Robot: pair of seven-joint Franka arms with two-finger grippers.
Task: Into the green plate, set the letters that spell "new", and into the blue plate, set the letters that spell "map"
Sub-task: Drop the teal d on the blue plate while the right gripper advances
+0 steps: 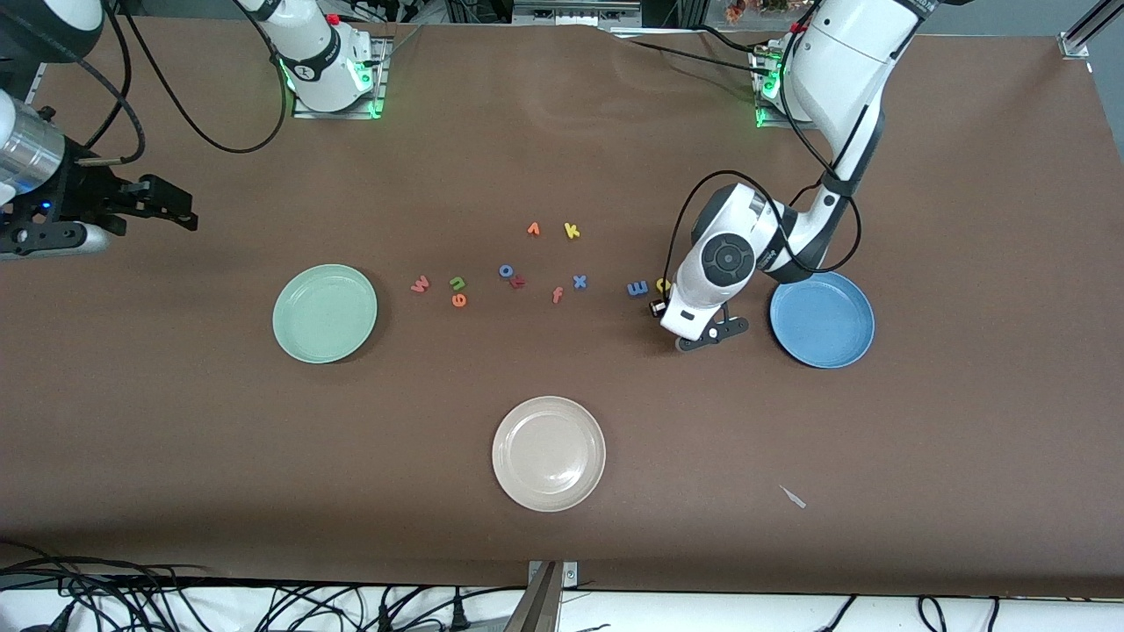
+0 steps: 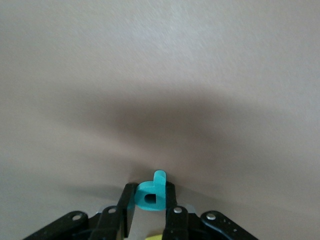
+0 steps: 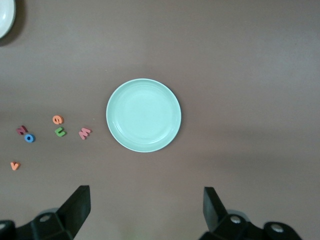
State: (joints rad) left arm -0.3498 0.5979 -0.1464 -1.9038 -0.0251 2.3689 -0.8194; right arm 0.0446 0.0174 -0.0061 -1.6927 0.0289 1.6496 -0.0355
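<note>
R pincer hangs up in the air over the tabletop edge at the R arm's end, fingers spread wide, nothing betw. them; that arm is moving. Its wrist cam looks down on the green plate.

Green plate sits empty toward the R arm's end, approx mid-depth of the tabletop. Just beside it, toward the centre: red "w", then green "n" w/ orange "e" touching or nearly touching it, the "e" nearer the front cam. All three flat on the tabletop, apart from the plate.

Centre cluster: blue "o" touching a red letter; orange "f" and blue "x" beside them; an orange letter and yellow "k" closer to the arm bases. Beige plate sits empty, nearest the front-cam edge, approx centre.

Blue "m" lies next to yellow "a", the "a" partly hidden by the L arm.

L pincer is down at the tabletop just beside the "a" and "m", fingers clamped on the teal "p", which stands upright betw. them.

Blue plate sits empty toward the L arm's end, near the L pincer, not touching it.
</note>
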